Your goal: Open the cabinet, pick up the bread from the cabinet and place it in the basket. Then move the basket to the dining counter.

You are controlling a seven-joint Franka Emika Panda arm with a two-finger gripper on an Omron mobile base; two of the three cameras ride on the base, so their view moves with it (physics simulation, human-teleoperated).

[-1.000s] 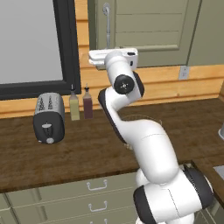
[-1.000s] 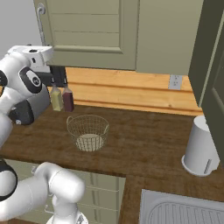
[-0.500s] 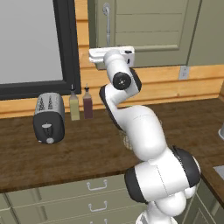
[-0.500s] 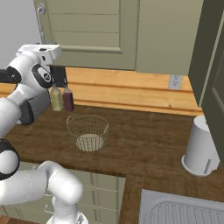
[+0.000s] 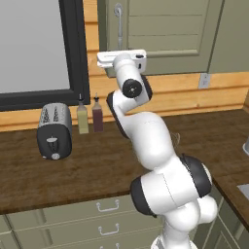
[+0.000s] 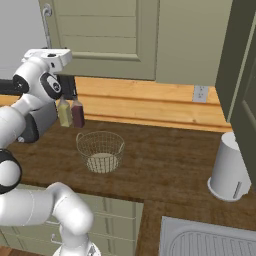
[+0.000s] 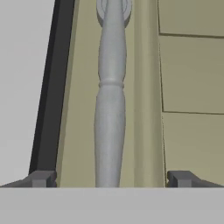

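The step in hand is judged to be the reach for the cabinet (image 6: 107, 35) handle (image 7: 109, 109), the first move of the task, since the door is shut. In the hand view the gripper (image 7: 111, 178) has its jaws spread wide, one dark fingertip low on each side, with nothing between them but the silver bar, which runs upright through the middle of the gap. The bar looks about centred, so the judgement is that the hand should advance straight until the bar sits deep between the fingers, then close squarely on it and pull along the arc of the door's hinge, not straight back; a grip taken too near the bar's end could slip off. Whether the fingertips already flank the bar or are short of it cannot be told. The cabinet is olive-green with a panelled door, mounted on the wall above the wooden counter (image 6: 165, 160); its handle is a slim, turned grey bar at the door's left edge, next to the dark window frame (image 5: 78, 48). The bread is presumably behind the closed door. The wire basket (image 6: 100, 150) stands empty on the counter below, near two bottles (image 6: 70, 112).
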